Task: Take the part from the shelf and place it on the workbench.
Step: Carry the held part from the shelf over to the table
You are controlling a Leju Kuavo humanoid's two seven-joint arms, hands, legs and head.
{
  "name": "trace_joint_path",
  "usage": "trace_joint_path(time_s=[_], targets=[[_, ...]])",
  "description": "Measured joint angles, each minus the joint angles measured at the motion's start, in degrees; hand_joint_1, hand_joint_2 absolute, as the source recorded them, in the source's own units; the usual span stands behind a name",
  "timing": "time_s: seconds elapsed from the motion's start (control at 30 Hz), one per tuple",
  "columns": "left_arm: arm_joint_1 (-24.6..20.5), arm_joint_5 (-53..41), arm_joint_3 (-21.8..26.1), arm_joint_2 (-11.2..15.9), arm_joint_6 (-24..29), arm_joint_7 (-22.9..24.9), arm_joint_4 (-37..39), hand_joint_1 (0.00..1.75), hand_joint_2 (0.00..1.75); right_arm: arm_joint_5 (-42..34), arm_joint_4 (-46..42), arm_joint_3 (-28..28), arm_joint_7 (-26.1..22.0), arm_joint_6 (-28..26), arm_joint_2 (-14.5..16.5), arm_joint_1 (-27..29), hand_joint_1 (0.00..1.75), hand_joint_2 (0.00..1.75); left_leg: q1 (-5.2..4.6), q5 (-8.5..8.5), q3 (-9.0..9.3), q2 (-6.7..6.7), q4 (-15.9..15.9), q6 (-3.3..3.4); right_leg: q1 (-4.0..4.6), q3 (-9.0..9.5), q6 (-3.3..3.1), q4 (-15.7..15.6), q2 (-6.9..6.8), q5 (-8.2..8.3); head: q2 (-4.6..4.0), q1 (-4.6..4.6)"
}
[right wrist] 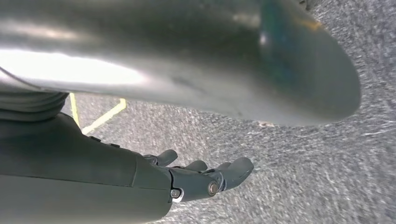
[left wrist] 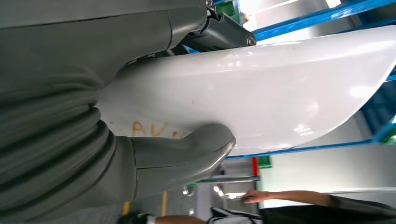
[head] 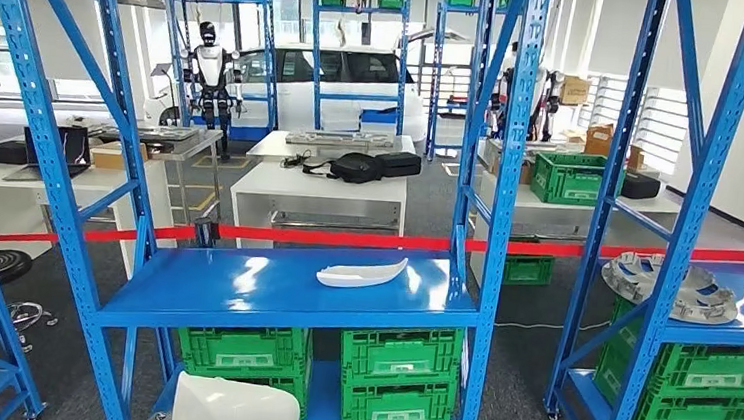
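Left hand (left wrist: 116,154) clamped white part (left wrist: 261,93), thumb under, dark fingers (left wrist: 224,32) over top edge — grip likely suited to carrying. Part (head: 235,409) rode low before blue shelf (head: 281,293), off it already; worktop placement pending. Right hand (right wrist: 187,179) hung over floor, fingers loosely curled, holding nothing.

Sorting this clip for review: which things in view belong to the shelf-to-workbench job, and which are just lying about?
Job:
- white part, held in left robot hand
- blue shelf

Lying about:
- second white part on the shelf
- green crates
- red tape
- round parts
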Motion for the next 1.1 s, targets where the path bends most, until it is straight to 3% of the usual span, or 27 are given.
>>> trace_joint_path(time_s=[0.03,0.1,0.13,0.17,0.23,0.27,0.3,0.33,0.4,0.43,0.5,0.53,0.6,0.63,0.67,0.73,0.77,0.8,0.83,0.87,0.93,0.97,1.0,1.03,1.1], targets=[[-0.2,0.1,0.2,0.2,0.1,-0.1,0.2,1.75,1.75,0.2,0.0,0.0,-0.2,0.2,0.0,-0.1,0.00,0.00,-0.24,-0.12,0.35,0.01,-1.2,0.30,-0.12,-0.04,0.42,-0.3,0.01,0.63,-0.01,-0.01],[-0.3,0.2,0.6,0.5,0.4,-0.1,0.4,1.75,1.75,0.5,0.0,0.0,-0.4,0.3,0.0,0.0,0.00,0.00,-0.27,1.27,-0.47,0.12,-1.7,1.08,-0.30,-0.28,1.22,-0.7,0.08,1.13,-0.01,-0.04],[-0.1,0.2,0.7,0.6,0.6,0.0,0.5,1.75,1.75,0.5,0.0,0.0,-0.4,0.3,0.0,0.1,0.00,0.00,-0.17,2.13,-1.03,0.20,-2.0,1.54,-0.30,-0.69,1.49,0.0,0.14,-0.17,-0.02,0.00],[0.2,0.2,0.8,0.7,0.7,0.0,0.6,1.75,1.75,0.6,0.0,0.0,-0.4,0.3,0.0,0.1,0.00,0.00,-0.03,3.04,-1.72,0.26,-2.2,1.89,-0.28,-1.35,1.67,1.9,0.19,-2.63,-0.02,0.05],[1.1,0.0,1.1,0.9,1.0,0.0,0.7,1.75,1.75,0.7,0.0,0.0,-0.1,0.3,0.0,0.1,0.00,0.00,-0.01,4.61,-3.53,0.30,-2.1,2.30,-0.27,-2.98,1.87,8.6,0.22,-8.80,-0.02,0.15],[1.7,-0.1,1.2,0.9,1.1,-0.1,0.8,1.75,1.75,0.8,0.0,0.0,0.0,0.3,-0.1,0.1,0.00,0.00,-0.03,5.38,-4.55,0.31,-2.0,2.32,-0.24,-3.51,1.97,12.1,0.22,-10.49,-0.01,0.20],[2.2,-0.2,1.2,1.0,1.2,-0.2,0.9,1.75,1.75,0.8,0.0,0.0,0.1,0.3,-0.1,0.1,0.00,0.00,-0.03,6.13,-5.68,0.32,-1.8,2.28,-0.20,-3.46,2.04,14.5,0.22,-10.68,-0.01,0.22],[2.7,-0.4,1.2,1.0,1.3,-0.4,1.0,1.75,1.75,0.9,0.0,0.0,0.2,0.3,-0.2,0.2,0.00,0.00,0.01,6.82,-6.89,0.32,-1.5,2.16,-0.17,-2.54,2.09,15.1,0.22,-9.60,-0.01,0.28],[3.2,-1.0,1.3,1.0,1.5,-0.9,1.2,1.75,1.75,0.8,0.0,0.0,0.0,0.3,-0.2,0.2,0.00,0.00,0.14,7.93,-9.15,0.31,-0.6,1.77,-0.20,2.04,2.08,10.8,0.20,-6.96,-0.01,0.36],[3.2,-1.2,1.4,1.0,1.6,-1.2,1.3,1.75,1.75,0.7,0.0,0.0,-0.1,0.3,-0.2,0.1,0.00,0.00,0.13,8.35,-10.17,0.30,-0.1,1.49,-0.14,5.13,1.99,6.6,0.20,-7.07,-0.01,0.40],[3.2,-1.5,1.5,1.1,1.7,-1.6,1.7,1.75,1.75,0.6,0.0,0.0,-0.5,0.4,-0.4,0.2,0.00,0.00,0.06,9.11,-11.27,0.33,0.7,0.80,0.08,8.94,1.42,0.6,0.31,-8.65,0.00,0.37],[3.1,-1.5,1.6,1.1,1.7,-1.8,1.9,1.75,1.75,0.5,0.0,0.0,-0.7,0.5,-0.4,0.3,0.00,0.00,0.03,9.52,-11.49,0.35,0.8,0.42,0.24,9.41,1.01,-0.5,0.37,-9.19,0.00,0.33],[3.0,-1.6,1.6,1.1,1.7,-2.0,2.4,1.75,1.75,0.5,0.0,0.0,-1.0,0.6,-0.5,0.5,0.00,0.00,0.18,9.99,-11.72,0.28,0.8,-0.28,0.19,8.68,0.15,-0.7,0.31,-8.43,-0.01,0.32],[3.0,-1.7,1.6,1.1,1.6,-2.1,2.6,1.75,1.75,0.3,0.0,0.0,-1.0,0.7,-0.6,0.6,0.00,0.00,0.28,9.03,-12.10,0.20,1.4,-0.63,0.12,8.22,-0.31,-0.8,0.22,-7.87,-0.01,0.30],[2.8,-1.8,1.6,1.2,1.6,-2.1,2.8,1.75,1.75,0.1,0.0,0.0,-1.1,0.7,-0.6,0.6,0.00,0.00,0.42,7.03,-12.74,0.12,3.1,-1.00,0.00,7.61,-0.68,-0.9,0.13,-7.25,-0.01,0.27],[2.5,-2.2,1.6,1.1,1.5,-2.1,3.4,1.75,1.75,-0.4,0.0,0.0,-1.0,0.8,-0.7,0.7,0.00,0.00,0.69,1.38,-14.29,0.05,9.4,-1.69,-0.03,6.35,-1.04,-0.9,0.06,-6.06,-0.01,0.18],[2.3,-2.7,1.5,1.0,1.4,-2.0,3.9,1.75,1.75,-0.8,0.0,-0.1,-0.8,0.9,-0.7,0.7,0.00,0.00,0.80,-0.55,-14.82,0.06,12.9,-1.93,-0.02,5.63,-1.02,-0.8,0.04,-5.44,-0.01,0.16],[2.1,-3.2,1.4,0.8,1.5,-1.9,4.3,1.75,1.75,-1.0,0.0,-0.2,-0.5,0.9,-0.7,0.7,0.00,0.00,0.86,-1.17,-14.82,0.06,15.4,-2.05,-0.01,4.89,-0.94,-0.8,0.03,-4.82,-0.02,0.14],[1.9,-3.9,1.2,0.6,1.6,-1.8,4.7,1.75,1.75,-1.2,0.0,-0.4,-0.1,0.9,-0.6,0.7,0.00,0.00,0.88,-0.62,-14.12,0.05,16.3,-2.06,-0.01,4.13,-0.84,-0.7,0.02,-4.20,-0.01,0.14],[1.6,-4.6,1.0,0.3,1.8,-1.7,5.1,1.75,1.75,-1.3,0.0,-0.6,0.3,0.8,-0.5,0.7,0.00,0.00,0.89,0.73,-12.40,0.05,15.1,-1.95,-0.01,3.32,-0.70,-0.6,0.01,-3.59,-0.01,0.12],[1.0,-5.4,0.6,-0.5,2.3,-1.2,5.5,1.75,1.75,-1.2,0.0,-0.9,0.5,0.6,-0.2,0.7,0.00,0.00,0.83,2.50,-6.59,-0.03,7.8,-1.44,0.03,2.08,-0.33,-0.6,0.03,-2.50,0.00,0.09],[0.8,-5.7,0.5,-0.8,2.6,-1.1,5.7,1.75,1.75,-1.1,0.0,-0.9,0.5,0.5,-0.1,0.7,0.00,0.00,0.67,2.27,-3.70,-0.10,3.7,-1.12,0.04,1.70,-0.05,-0.7,0.07,-2.03,0.00,0.08],[0.7,-5.8,0.4,-1.1,2.9,-0.9,5.9,1.75,1.75,-1.0,0.0,-0.9,0.3,0.4,0.0,0.7,0.00,0.00,0.48,1.64,-1.93,-0.15,0.6,-0.79,0.02,1.48,0.29,-0.8,0.09,-1.57,0.00,0.08],[0.6,-6.0,0.3,-1.4,3.3,-0.8,6.1,1.75,1.75,-0.8,0.0,-0.9,0.1,0.5,0.1,0.7,0.00,0.00,0.23,0.99,-1.17,-0.18,-1.1,-0.42,-0.04,1.35,0.68,-1.0,0.12,-1.11,-0.01,0.08],[0.8,-6.3,0.1,-1.8,4.2,-0.6,6.5,1.75,1.75,-0.5,0.0,-0.9,-0.5,0.7,0.2,0.9,0.00,0.00,0.08,1.47,-1.45,-0.09,-1.9,0.48,-0.21,1.24,1.44,-1.3,0.15,-0.51,-0.02,0.08]])
